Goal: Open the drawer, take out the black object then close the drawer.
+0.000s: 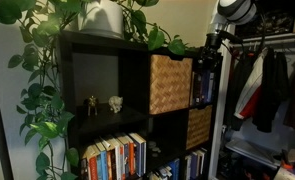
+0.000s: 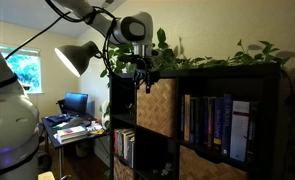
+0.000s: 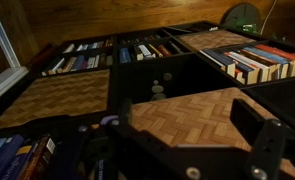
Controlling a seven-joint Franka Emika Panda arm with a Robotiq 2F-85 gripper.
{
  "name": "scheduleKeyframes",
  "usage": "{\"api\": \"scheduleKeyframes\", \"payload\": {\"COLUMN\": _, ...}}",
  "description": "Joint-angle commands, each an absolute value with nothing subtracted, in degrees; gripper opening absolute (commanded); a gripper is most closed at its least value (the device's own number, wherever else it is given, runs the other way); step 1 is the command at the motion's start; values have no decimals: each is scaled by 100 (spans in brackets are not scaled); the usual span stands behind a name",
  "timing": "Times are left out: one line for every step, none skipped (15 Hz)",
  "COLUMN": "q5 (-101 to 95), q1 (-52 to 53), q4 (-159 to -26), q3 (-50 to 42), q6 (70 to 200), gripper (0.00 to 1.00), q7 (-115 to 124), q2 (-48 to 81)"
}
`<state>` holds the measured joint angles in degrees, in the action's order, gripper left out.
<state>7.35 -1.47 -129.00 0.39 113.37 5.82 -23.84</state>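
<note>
- The drawer, a light tan cube-shaped woven wicker basket (image 1: 170,83), sits in an upper cubby of the black cube shelf (image 1: 64,100). It looks pushed in, with its front about level with the shelf edge (image 2: 159,108).
- The robot's black gripper (image 1: 209,68) hangs right in front of that shelf row at the drawer's top corner (image 2: 143,80). Its fingers are spread wide with nothing between them, and the wrist view shows the weave in the gap (image 3: 187,125). Can't tell if it's touching the wicker.
- One cubby down and over there's a darker woven basket (image 1: 198,127).
- The open cubby beside the drawer has two small figurines, a brownish one (image 1: 92,103) and a white one (image 1: 115,102).
- Rows of upright books (image 1: 115,157) fill the lower cubbies, more next to the drawer (image 2: 215,125). The spine writing is too small to read.
- A leafy green trailing plant (image 1: 42,60) in a white pot (image 1: 102,18) sits on top.
</note>
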Motion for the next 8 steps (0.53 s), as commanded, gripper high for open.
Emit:
{"api": "scheduleKeyframes", "payload": {"q5": 870, "q1": -225, "q4": -12906, "q3": 177, "q6": 11666, "gripper": 100, "q7": 1456, "q2": -2323}}
{"api": "scheduleKeyframes", "payload": {"q5": 913, "q1": -229, "q4": -12893, "q3": 198, "q6": 11764, "gripper": 100, "q7": 1698, "q2": -2318}}
{"api": "scheduleKeyframes", "payload": {"q5": 932, "q1": -245, "q4": -12882, "q3": 225, "q6": 11848, "gripper": 100, "q7": 1981, "q2": -2313}}
{"api": "scheduleKeyframes", "payload": {"q5": 938, "q1": -267, "q4": -12890, "q3": 262, "q6": 11953, "gripper": 100, "q7": 2262, "q2": -2308}}
{"api": "scheduleKeyframes", "payload": {"q5": 916, "q1": -295, "q4": -12911, "q3": 312, "q6": 12057, "gripper": 100, "q7": 2554, "q2": -2319}}
{"api": "scheduleKeyframes", "payload": {"q5": 910, "q1": -321, "q4": -12928, "q3": 356, "q6": 12155, "gripper": 100, "q7": 2847, "q2": -2331}}
{"api": "scheduleKeyframes", "payload": {"q5": 922, "q1": -343, "q4": -12950, "q3": 387, "q6": 12221, "gripper": 100, "q7": 3121, "q2": -2360}}
{"api": "scheduleKeyframes", "payload": {"q5": 927, "q1": -374, "q4": -12982, "q3": 425, "q6": 12323, "gripper": 100, "q7": 3399, "q2": -2389}}
